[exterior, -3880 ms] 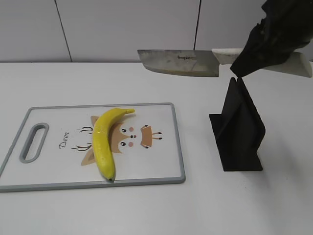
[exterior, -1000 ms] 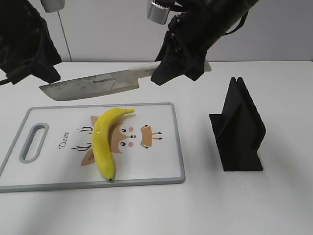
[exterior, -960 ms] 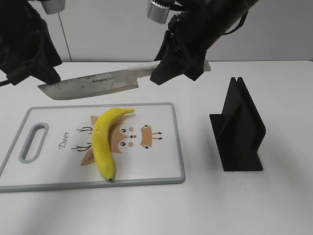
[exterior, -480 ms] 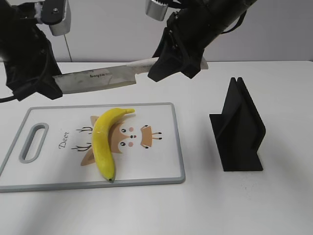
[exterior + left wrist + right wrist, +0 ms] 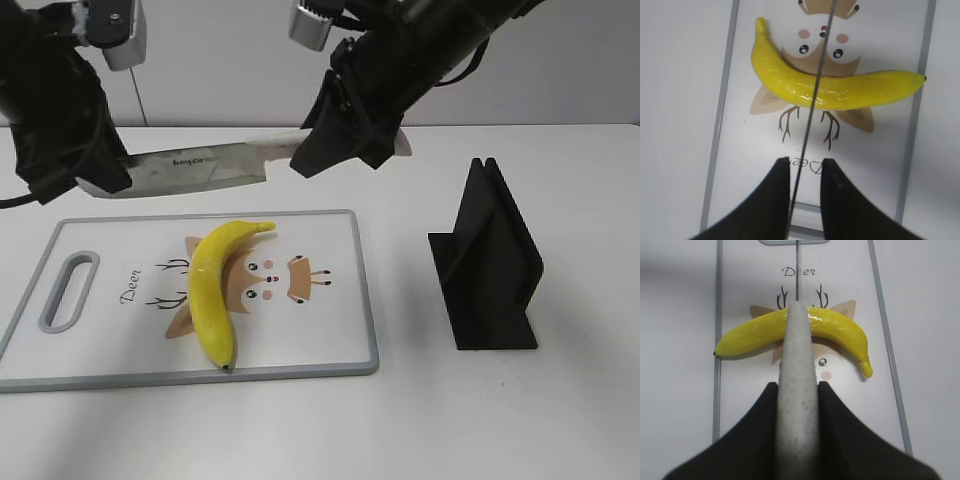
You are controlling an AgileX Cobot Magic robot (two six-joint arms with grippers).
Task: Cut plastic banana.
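Note:
The plastic banana [image 5: 210,290] lies whole on the white cutting board [image 5: 340,330], its stem towards the back. My right gripper [image 5: 345,140] is shut on the white handle of a knife [image 5: 200,165] and holds it level above the board's far edge. In the right wrist view the handle [image 5: 797,350] runs out between the jaws [image 5: 797,390] over the banana [image 5: 840,330]. My left gripper [image 5: 95,175] is open and straddles the blade tip. In the left wrist view the thin blade [image 5: 809,125] passes between the spread fingers [image 5: 802,167], above the banana [image 5: 850,95].
A black knife stand [image 5: 490,270] stands on the white table to the right of the board. The board has a grey rim and a handle slot [image 5: 68,290] at its left end. A white wall is behind.
The knife has moved left and slightly down over the board's far edge. My left gripper has come in from the left, and the blade tip now sits between its fingers.

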